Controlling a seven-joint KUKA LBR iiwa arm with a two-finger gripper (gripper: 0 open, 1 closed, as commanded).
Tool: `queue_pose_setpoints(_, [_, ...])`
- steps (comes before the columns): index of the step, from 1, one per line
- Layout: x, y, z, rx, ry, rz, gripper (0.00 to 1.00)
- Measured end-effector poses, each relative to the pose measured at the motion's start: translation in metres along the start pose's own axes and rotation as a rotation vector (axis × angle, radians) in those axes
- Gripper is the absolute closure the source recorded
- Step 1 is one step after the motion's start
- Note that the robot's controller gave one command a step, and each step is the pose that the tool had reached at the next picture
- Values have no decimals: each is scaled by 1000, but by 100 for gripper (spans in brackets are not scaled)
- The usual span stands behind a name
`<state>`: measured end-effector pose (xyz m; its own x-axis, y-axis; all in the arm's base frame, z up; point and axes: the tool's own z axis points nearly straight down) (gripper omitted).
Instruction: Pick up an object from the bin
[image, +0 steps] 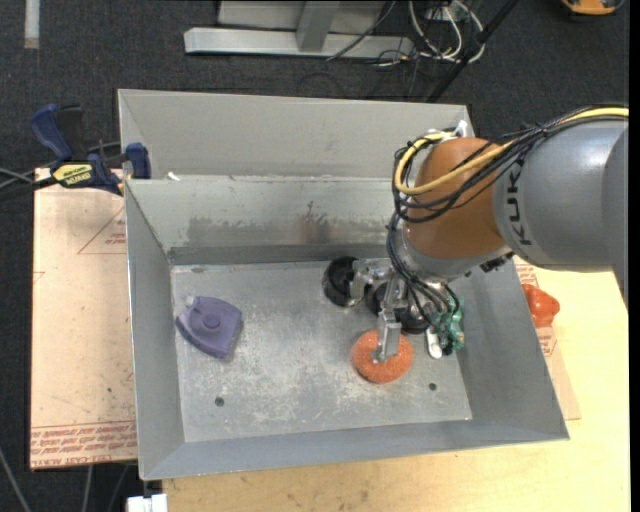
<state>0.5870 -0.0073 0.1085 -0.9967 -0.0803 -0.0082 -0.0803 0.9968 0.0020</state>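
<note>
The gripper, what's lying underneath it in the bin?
An orange round flat thing on the bin floor, right under the gripper. The gripper covers its middle, so whether they touch cannot be seen.

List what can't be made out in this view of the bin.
1. Orange round piece: camera view, its middle is covered by the gripper; contact cannot be told.
2. Black object: camera view, its right side is hidden behind the gripper; its kind is unclear.
3. Orange thing at the right wall of the bin: camera view, cut off on the left by the wall; its kind is unclear.
</note>
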Motion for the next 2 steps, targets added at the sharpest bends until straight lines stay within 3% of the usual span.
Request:
queue_pose_setpoints(1, [7, -14, 16, -1, 1, -119, 0])
queue_pose_setpoints(2, [10, -40, 26, -1, -2, -338, 0])
